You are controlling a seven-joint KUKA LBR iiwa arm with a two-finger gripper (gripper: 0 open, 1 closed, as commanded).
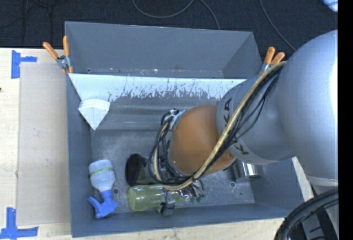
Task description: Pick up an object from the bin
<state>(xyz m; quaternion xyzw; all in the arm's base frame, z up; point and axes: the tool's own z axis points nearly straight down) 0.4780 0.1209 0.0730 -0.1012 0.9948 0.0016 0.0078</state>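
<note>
- Yellow-green clear bottle (144,198) is lying on its side at the near middle of the bin (160,48), just beside the near wall, with its right end reaching in under the robot's wrist.
- The end effector (177,200) is sitting low at that right end. The orange wrist cover and a bundle of cables are hiding it, so I cannot tell whether it is released or clenched.
- A black rounded thing (134,169) is resting just beyond the bottle on its far side. A white bottle with a blue spout (102,175) is lying to its left, near but apart.
- A silver metal cup (246,170) is sitting to the right, partly under the arm, and a white paper cone (94,112) is lying well apart at the far left.
- The bottle is looking smooth and round, so a hold at one end is probably risking a roll or a slip, or a droop at the free end on lifting.
- A sideways nudge is risking a knock to the black thing, and the loose cables are hanging close enough to catch on it.
- The near wall is leaving almost no room behind the bottle.
- The far half of the floor is lying bare, so straight up and then far is seeming the safest way out.
</note>
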